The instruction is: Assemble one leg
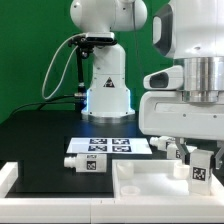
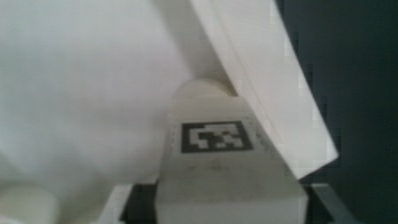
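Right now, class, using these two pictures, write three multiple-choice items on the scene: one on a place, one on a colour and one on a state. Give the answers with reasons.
1. Where is the marker board?
A. On the black table, in front of the arm's base
B. Hanging on the backdrop
C. Stacked on top of the arm's base

2. What colour is the backdrop?
A. Blue
B. Green
C. Red

3. How is the loose leg at the exterior view's left of the marker board placed?
A. Standing upright
B. Held in the air
C. Lying on its side on the table

Answers:
1. A, as the board lies flat on the dark surface below the base.
2. B, as the wall behind the arm is plainly green.
3. C, as its long side rests on the table.
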Motion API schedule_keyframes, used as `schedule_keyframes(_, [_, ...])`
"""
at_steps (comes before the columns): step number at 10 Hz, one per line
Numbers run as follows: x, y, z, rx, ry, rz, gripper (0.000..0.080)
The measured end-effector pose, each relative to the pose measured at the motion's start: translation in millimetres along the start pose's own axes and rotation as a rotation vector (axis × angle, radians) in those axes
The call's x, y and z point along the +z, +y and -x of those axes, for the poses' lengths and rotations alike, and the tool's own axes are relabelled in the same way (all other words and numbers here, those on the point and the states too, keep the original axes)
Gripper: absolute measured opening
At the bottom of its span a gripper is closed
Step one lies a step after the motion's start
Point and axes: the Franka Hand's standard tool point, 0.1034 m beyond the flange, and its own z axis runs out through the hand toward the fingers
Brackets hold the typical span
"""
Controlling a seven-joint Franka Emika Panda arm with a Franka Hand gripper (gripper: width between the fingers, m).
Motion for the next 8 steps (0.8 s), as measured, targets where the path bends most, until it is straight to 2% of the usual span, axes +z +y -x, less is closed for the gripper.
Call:
schedule_keyframes(1, [0.2, 0.9, -0.4, 0.13, -0.005, -0.002, 0.0287])
schedule_keyframes(3, [0.0, 3.7, -0.7, 0.462, -0.055, -0.021, 0.0287])
schedule_keyframes(4, [0.1, 2.7, 1.3, 0.535, -0.061, -0.015, 0.0287])
schedule_keyframes(5, [0.7, 2.4, 1.5, 0.695, -0.073, -0.032, 0.0287])
schedule_keyframes(6, [0.3, 3.4, 0.9, 0.786, -0.079, -0.046, 0.0287])
schedule_keyframes(8, [0.3, 3.1, 1.4, 0.74, -0.078, -0.047, 0.0287])
